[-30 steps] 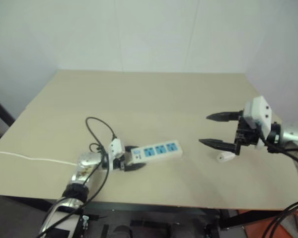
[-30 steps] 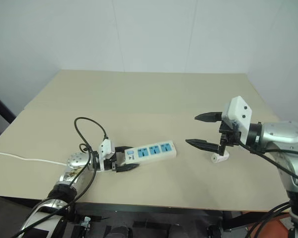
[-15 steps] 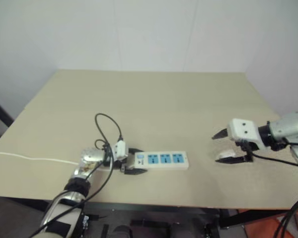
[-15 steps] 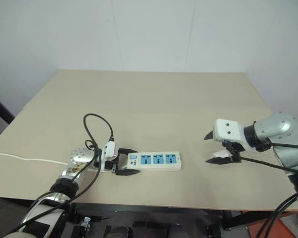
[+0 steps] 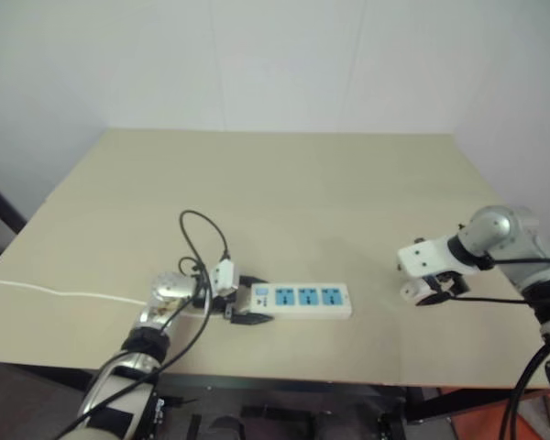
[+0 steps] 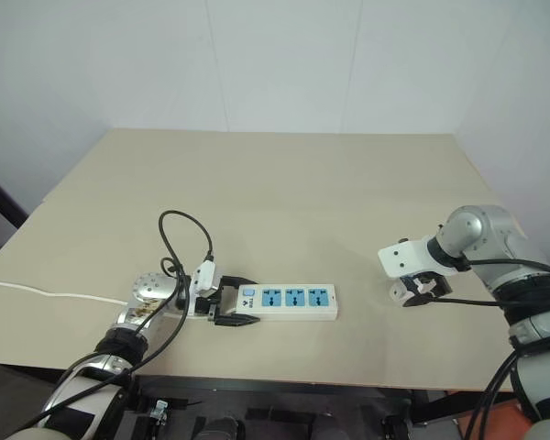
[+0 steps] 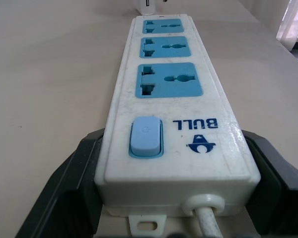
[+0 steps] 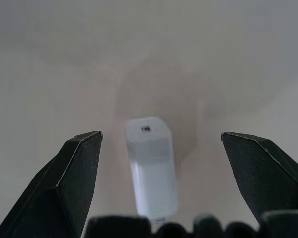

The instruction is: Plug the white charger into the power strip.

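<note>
On a pale counter (image 5: 284, 183), the left gripper (image 6: 227, 304) pinched the switch end of the power strip (image 6: 289, 301), one black finger against each long side, probably to keep the strip from sliding when a plug is pushed in. Its three blue sockets faced up, all empty. Well apart, toward the counter's right side, the white charger (image 8: 150, 166) lay flat on the counter. The right gripper (image 8: 159, 168) pointed down over it with fingers spread wide, the charger between them and touching neither, seemingly lined up for a grasp.
</note>
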Tool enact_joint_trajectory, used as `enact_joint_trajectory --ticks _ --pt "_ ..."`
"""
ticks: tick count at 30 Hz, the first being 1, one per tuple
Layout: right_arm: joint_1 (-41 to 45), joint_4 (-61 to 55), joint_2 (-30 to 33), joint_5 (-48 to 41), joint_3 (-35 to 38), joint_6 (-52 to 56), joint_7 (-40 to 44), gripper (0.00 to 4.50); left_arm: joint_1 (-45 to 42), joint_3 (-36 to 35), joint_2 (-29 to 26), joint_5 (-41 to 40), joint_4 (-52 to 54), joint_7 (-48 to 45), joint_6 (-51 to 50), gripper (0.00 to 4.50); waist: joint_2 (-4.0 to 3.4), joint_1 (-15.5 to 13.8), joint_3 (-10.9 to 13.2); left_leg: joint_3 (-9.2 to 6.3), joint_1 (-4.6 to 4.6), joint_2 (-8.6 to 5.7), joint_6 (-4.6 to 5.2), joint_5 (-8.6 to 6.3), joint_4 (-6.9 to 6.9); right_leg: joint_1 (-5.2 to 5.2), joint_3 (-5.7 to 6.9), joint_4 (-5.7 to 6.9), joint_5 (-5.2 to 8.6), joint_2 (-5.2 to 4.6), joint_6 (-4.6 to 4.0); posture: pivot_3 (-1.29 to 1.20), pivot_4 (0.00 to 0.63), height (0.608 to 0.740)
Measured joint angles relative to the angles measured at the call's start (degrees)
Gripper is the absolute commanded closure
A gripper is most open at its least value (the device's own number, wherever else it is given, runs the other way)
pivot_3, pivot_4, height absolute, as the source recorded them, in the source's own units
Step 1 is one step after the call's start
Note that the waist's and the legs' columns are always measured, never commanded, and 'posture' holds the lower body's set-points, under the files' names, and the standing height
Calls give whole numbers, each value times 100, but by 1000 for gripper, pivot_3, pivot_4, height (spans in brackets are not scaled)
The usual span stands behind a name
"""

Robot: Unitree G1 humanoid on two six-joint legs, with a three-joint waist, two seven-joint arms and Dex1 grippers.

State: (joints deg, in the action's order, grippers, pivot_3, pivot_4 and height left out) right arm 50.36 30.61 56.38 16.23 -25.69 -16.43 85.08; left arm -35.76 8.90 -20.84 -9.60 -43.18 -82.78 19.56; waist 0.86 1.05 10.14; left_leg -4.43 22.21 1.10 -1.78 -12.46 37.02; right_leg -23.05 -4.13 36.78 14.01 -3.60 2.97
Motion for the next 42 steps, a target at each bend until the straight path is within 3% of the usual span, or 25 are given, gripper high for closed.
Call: enact_joint_trajectory --ticks 1,4,12,13,21,28,31,36,42 --pt "38 79 -31 59 -21 -51 -1 0 4 0 0 0 6 2 -3 1176 0 0 0 0 0 0 0 0 0 0 0 1 0 0 0 0 150 740" --pt "53 315 -197 191 -93 -153 21 556 28 -2 -10 0 62 15 -45 1176 0 5 0 0 0 0 0 0 0 1 0 0 -5 0 -9 0 150 740" --pt "53 449 -374 361 -137 -248 109 3219 115 -5 -35 0 198 79 -102 1176 -1 18 -1 0 -4 0 0 0 0 1 -1 5 -7 0 -13 0 150 740" --pt "53 443 -379 372 -136 -255 120 3368 117 -5 -38 0 199 83 -104 1176 -1 19 -1 0 -6 0 0 0 0 3 -1 6 -7 0 -13 0 150 740" --pt "19 298 -456 232 16 -185 9 3366 138 -8 -48 0 219 114 -106 1176 -1 30 -1 -1 -10 -1 0 0 0 6 -3 8 -8 0 -14 0 150 740" --pt "288 -1156 -1590 -2099 1813 2222 -445 3366 112 19 21 26 210 109 -141 1176 -4 -3 -5 -14 -11 -2 1 1 2 14 7 16 -8 0 -18 0 150 740" --pt "-524 -2122 -2392 -3278 2590 3124 -1085 3366 70 79 33 45 191 72 -166 1176 29 -39 -27 -23 -13 -1 5 -2 -1 33 15 1 -7 0 -17 0 150 740" --pt "-1754 -2916 -3445 -3909 2591 3766 -2037 3366 35 78 26 44 135 72 -197 1176 24 -22 -27 -19 -11 -12 4 -1 5 16 8 25 -6 -8 -14 0 150 740" --pt "-2146 -2807 -3984 -3850 2234 3029 -2218 3366 43 81 34 44 124 52 -188 1176 22 -18 -29 -19 -22 -9 4 -1 5 28 10 22 13 -5 17 0 150 740"
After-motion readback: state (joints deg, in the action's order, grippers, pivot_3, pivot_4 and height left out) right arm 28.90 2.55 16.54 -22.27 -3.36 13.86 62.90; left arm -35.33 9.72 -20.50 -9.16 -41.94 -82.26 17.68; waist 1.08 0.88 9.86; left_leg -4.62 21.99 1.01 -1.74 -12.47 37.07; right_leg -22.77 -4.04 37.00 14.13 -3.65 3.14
